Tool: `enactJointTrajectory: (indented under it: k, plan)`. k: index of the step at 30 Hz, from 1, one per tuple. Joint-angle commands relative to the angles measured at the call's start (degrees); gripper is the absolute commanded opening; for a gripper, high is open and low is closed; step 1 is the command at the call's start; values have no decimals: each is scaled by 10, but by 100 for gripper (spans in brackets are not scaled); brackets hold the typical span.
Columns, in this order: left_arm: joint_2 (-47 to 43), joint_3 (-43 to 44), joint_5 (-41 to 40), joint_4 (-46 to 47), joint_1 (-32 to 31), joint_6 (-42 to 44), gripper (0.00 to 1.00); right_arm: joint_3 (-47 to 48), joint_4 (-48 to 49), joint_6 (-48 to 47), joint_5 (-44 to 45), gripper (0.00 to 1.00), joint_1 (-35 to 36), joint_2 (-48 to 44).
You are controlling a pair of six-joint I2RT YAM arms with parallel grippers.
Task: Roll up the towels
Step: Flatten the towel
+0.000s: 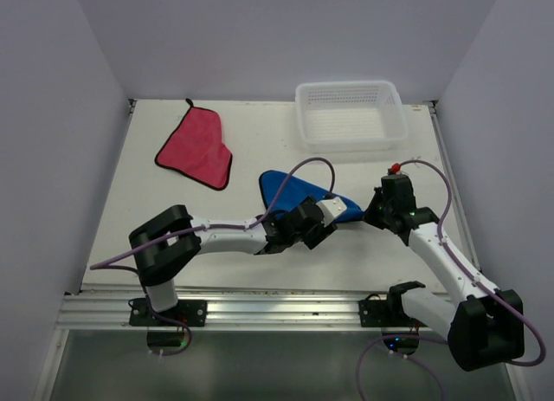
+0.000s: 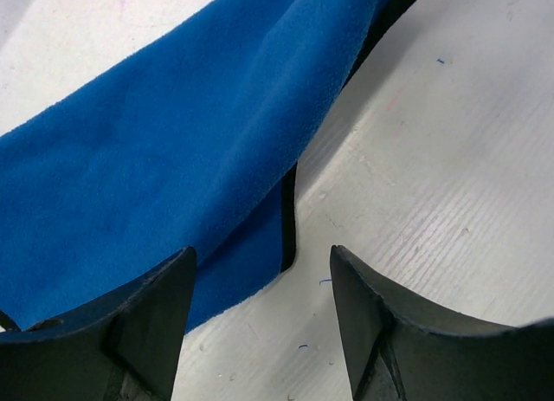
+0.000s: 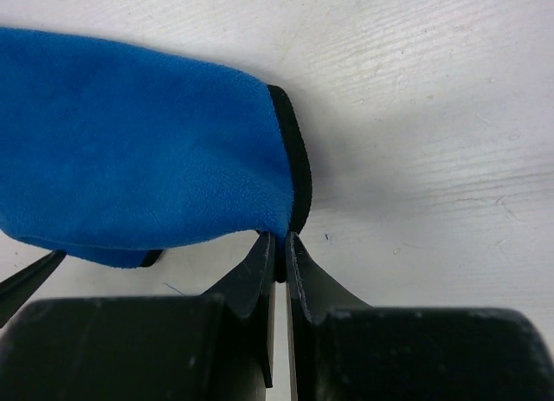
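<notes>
The blue towel (image 1: 290, 191) lies folded in the middle of the table, dark edging along its border. My right gripper (image 3: 281, 239) is shut on the blue towel's (image 3: 138, 150) corner, pinching the edge between its tips; in the top view it (image 1: 370, 212) sits at the towel's right end. My left gripper (image 2: 262, 267) stands open just above the table, with the blue towel's (image 2: 164, 158) lower edge between its fingers and not gripped; from above it (image 1: 336, 209) is at the towel's near side. The pink-red towel (image 1: 197, 146) lies flat at the back left, untouched.
A white mesh basket (image 1: 351, 139) stands at the back right. Purple cables loop over both arms and across the blue towel. White walls close in the table on the left, back and right.
</notes>
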Motion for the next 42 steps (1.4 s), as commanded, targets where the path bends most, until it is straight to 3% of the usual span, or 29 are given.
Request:
enactJointTrajectory:
  k: [1, 6, 18, 20, 24, 29, 36, 42]
  plan:
    - [13, 25, 2, 19, -3, 23, 67, 18, -7, -14, -21, 0, -11, -10]
    - [38, 30, 5, 15, -3, 28, 62, 17, 2, -14, -29, 0, -20, 0]
    - [105, 60, -20, -4, -2, 58, 64, 16, 11, -14, -41, 0, -33, 12]
    - [113, 61, -30, -6, 0, 57, 59, 16, 11, -14, -41, 0, -34, 12]
    - [114, 54, -38, -13, 6, 52, 28, 17, 11, -14, -44, 0, -35, 13]
    - [91, 40, -51, -17, 16, 49, 8, 17, 8, -15, -46, 0, -35, 8]
    - [-11, 21, -84, -44, 16, 37, 7, 27, -5, -21, -77, 0, -35, -48]
    - [-114, 25, -120, -151, 9, -12, 8, 74, -48, -24, -111, 0, -27, -78]
